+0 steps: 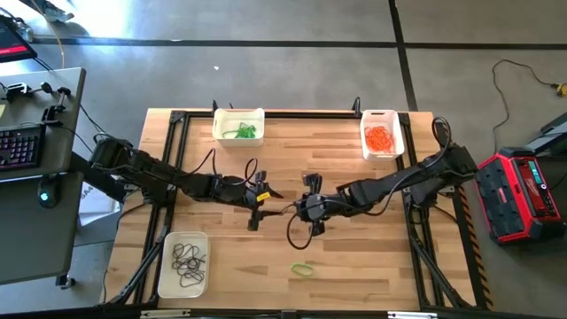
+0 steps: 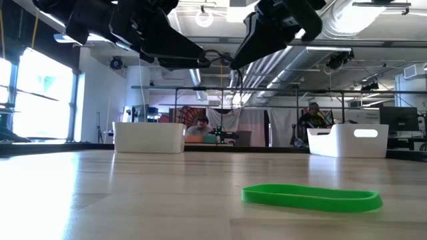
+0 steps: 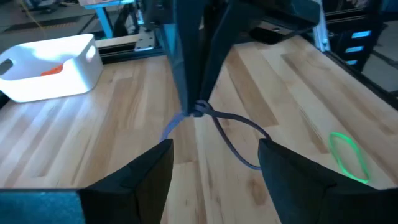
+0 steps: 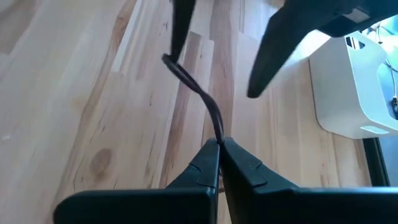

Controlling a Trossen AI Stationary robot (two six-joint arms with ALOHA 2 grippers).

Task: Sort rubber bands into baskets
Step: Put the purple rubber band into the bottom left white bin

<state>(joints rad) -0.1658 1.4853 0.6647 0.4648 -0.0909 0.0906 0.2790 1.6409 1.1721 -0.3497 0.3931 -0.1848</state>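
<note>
A dark rubber band (image 4: 198,93) hangs in the air above the table middle, stretched between the two arms. The right gripper (image 4: 219,146) is pinched shut on one end. The left gripper (image 3: 214,152) stands part open just beside the other end, holding nothing.

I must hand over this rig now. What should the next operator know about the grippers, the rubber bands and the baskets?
Right gripper: shut on a dark rubber band, raised over mid-table.
Left gripper: open, facing it; the band's other end hangs on one of its fingers.
Baskets: far-left basket holds green bands, far-right basket orange, near-left basket dark.
Left to do: take the held dark band to the near-left basket; a green band still lies on the table's near side.
</note>
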